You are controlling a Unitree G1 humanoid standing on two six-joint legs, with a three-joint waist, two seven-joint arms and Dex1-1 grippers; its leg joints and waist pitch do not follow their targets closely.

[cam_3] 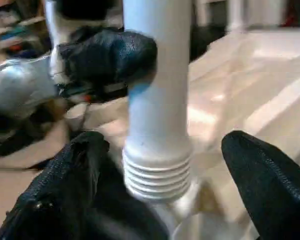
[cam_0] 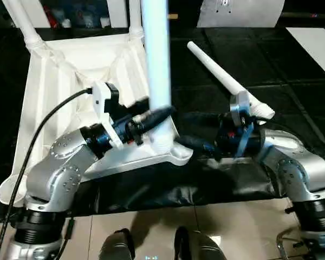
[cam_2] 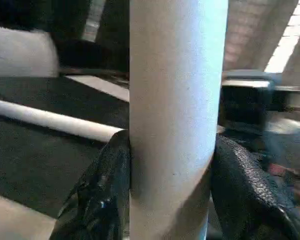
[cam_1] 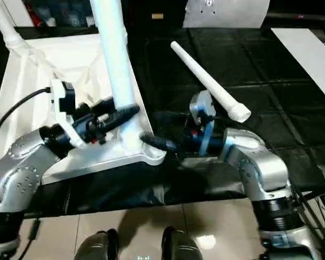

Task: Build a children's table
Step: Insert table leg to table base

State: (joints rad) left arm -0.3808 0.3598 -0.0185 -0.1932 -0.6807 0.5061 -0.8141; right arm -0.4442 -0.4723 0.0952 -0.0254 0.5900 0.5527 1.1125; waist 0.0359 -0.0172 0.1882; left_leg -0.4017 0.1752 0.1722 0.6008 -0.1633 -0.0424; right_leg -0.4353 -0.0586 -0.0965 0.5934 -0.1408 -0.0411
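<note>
No legible writing; leg [cam_0: 156, 65] upright.

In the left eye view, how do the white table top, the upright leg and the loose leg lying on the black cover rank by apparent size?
1. Table top, largest.
2. Upright leg: looks bigger than the loose leg, partly because it is nearer the camera, and the frame cuts it off.
3. Loose leg, smallest.

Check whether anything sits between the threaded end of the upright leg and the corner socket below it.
Nothing visible does. The upright leg hangs with its threaded end just above the corner socket of the tabletop. The left end effector clamps the leg higher up; the right end effector's fingers stand open either side of the threads, not under them.
</note>
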